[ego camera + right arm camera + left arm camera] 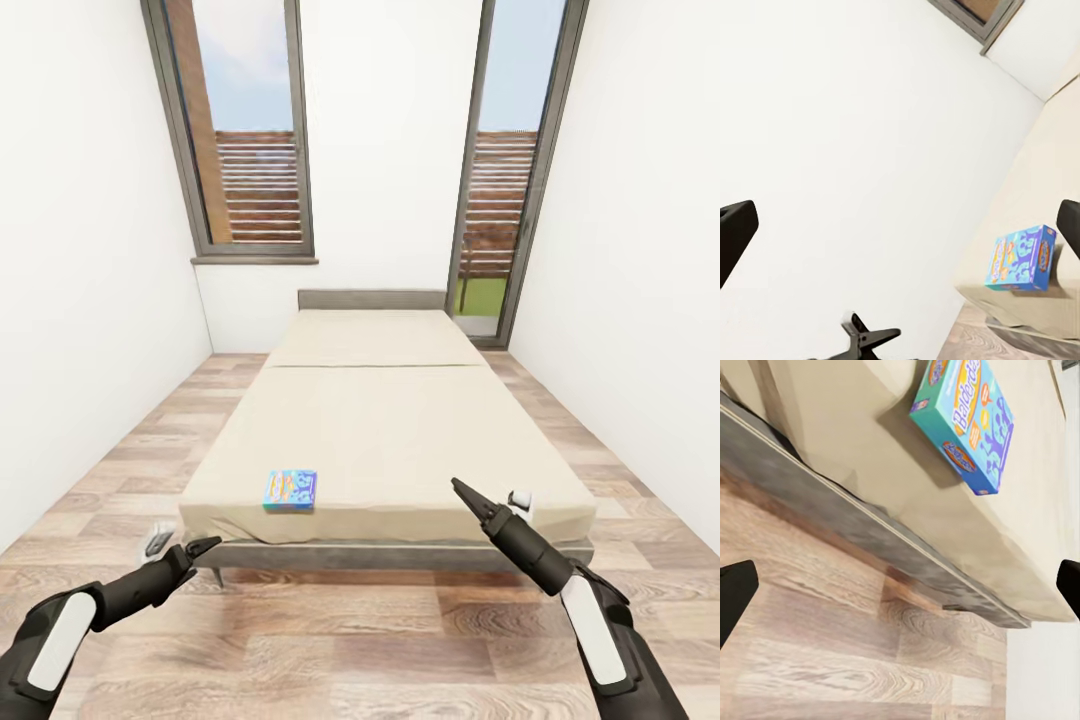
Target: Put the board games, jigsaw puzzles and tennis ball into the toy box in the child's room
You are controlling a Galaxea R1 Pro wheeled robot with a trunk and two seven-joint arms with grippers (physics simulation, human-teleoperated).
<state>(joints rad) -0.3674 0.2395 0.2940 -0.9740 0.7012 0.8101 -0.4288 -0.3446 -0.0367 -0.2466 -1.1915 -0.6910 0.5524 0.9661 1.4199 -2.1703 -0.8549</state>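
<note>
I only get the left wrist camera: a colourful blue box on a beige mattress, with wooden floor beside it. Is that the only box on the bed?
Observer: In the head view, the blue board game is the one box I see on the bed. It lies near the foot edge, toward the left.
Operator: Where's the other hand?
Observer: The right hand hangs at the foot edge toward the bed's right side, fingers spread and holding nothing.
Operator: What's beyond the bed?
Observer: A grey headboard against a white wall, with tall windows on either side.
</note>
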